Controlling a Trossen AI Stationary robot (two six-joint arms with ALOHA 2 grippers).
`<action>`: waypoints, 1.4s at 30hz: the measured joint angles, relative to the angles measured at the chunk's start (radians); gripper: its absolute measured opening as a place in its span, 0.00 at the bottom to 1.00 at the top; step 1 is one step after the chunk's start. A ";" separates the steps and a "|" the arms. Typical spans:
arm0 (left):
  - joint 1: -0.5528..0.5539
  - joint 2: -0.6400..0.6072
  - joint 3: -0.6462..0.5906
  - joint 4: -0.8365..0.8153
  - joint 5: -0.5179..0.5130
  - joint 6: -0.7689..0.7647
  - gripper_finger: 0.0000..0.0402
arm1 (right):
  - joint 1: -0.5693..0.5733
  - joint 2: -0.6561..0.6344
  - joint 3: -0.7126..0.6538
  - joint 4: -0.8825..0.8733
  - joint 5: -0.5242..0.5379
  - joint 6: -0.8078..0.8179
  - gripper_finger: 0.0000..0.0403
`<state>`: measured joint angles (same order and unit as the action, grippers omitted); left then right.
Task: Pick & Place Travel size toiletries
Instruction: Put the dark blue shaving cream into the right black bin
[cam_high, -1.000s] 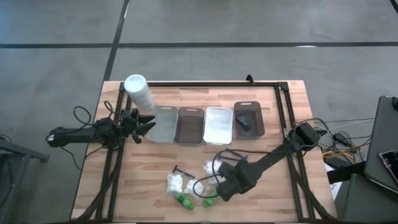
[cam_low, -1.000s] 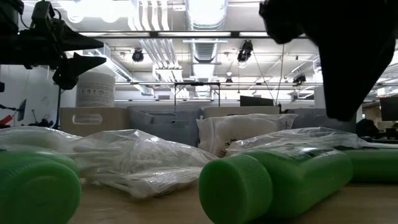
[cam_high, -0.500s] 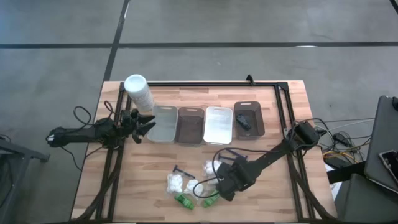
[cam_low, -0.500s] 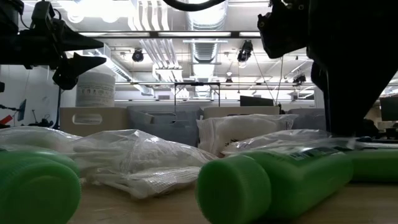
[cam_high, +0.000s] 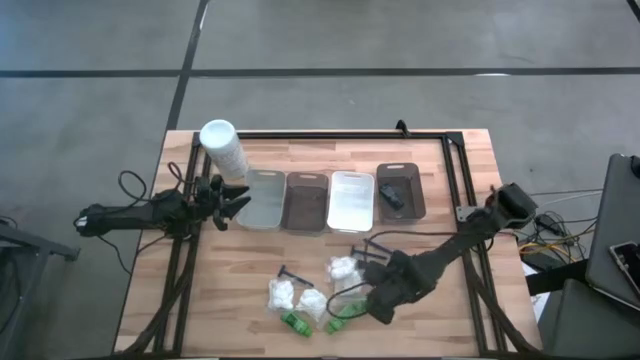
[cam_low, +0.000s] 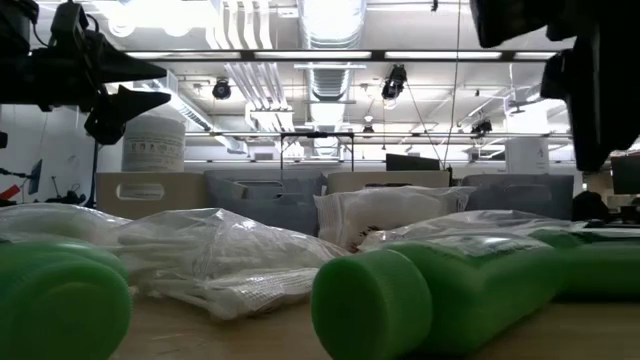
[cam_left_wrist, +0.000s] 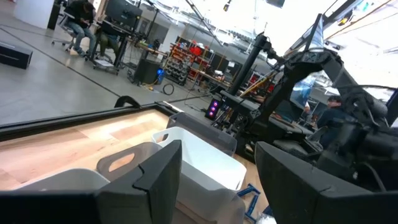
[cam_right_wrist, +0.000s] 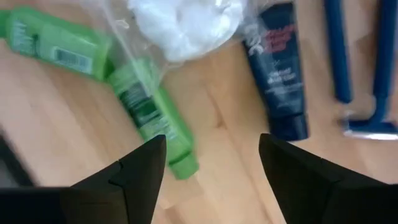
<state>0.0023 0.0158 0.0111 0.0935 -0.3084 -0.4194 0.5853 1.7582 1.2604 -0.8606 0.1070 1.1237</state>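
Note:
The toiletries lie in a loose pile near the table's near edge. Three green bottles (cam_high: 293, 322) (cam_high: 338, 322) lie on their sides, with bagged white puffs (cam_high: 313, 303) (cam_high: 343, 268) behind them and dark razors (cam_high: 292, 272) (cam_high: 370, 248) farther back. My right gripper (cam_high: 378, 300) hovers open just right of the pile. In its wrist view (cam_right_wrist: 211, 180) a green bottle (cam_right_wrist: 152, 118), a black tube (cam_right_wrist: 280, 68), puffs (cam_right_wrist: 186, 18) and blue razors (cam_right_wrist: 360, 62) lie below the fingers. My left gripper (cam_high: 235, 200) waits open beside the leftmost tray (cam_high: 265, 198).
Several rectangular trays (cam_high: 305, 200) (cam_high: 351, 200) (cam_high: 400, 192) stand in a row across the table's middle; the rightmost holds a black item (cam_high: 392, 195). A tall white cylinder (cam_high: 222, 147) stands at the far left corner. Bare wood lies left of the pile.
My right gripper has risen off the green bottle and moved toward the table's right edge, staying open. The nearer green bottle has shifted slightly on the table. The left arm has kept still.

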 joint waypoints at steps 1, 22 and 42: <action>0.000 0.000 0.000 0.000 0.000 0.000 0.52 | 0.000 -0.025 -0.027 0.019 -0.009 0.006 0.62; 0.000 0.006 0.000 -0.008 0.000 0.000 0.52 | -0.043 -0.102 -0.261 0.160 0.027 -0.285 0.75; 0.000 0.006 0.000 -0.009 0.000 0.000 0.52 | -0.109 0.023 -0.256 0.242 -0.024 -0.226 0.54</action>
<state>0.0021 0.0219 0.0113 0.0844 -0.3085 -0.4194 0.4766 1.7811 1.0043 -0.6186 0.0834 0.8979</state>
